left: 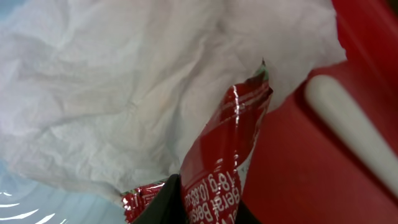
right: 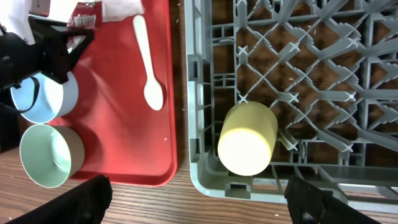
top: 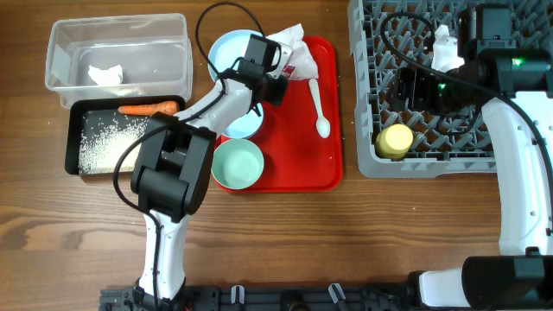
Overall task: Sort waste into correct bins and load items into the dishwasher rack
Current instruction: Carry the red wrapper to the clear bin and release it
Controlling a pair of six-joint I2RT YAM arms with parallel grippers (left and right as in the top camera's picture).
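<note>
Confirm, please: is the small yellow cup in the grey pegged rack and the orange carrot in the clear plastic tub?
Only the tub is wrong: the overhead view shows the orange carrot in the shallow black tub. The small yellow cup is in the grey pegged rack.

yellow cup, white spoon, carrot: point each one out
yellow cup (right: 247,144), right wrist view, on its round end
white plastic spoon (right: 146,59), right wrist view, on its handle
orange carrot (top: 149,109), overhead view, at mid-length
</note>
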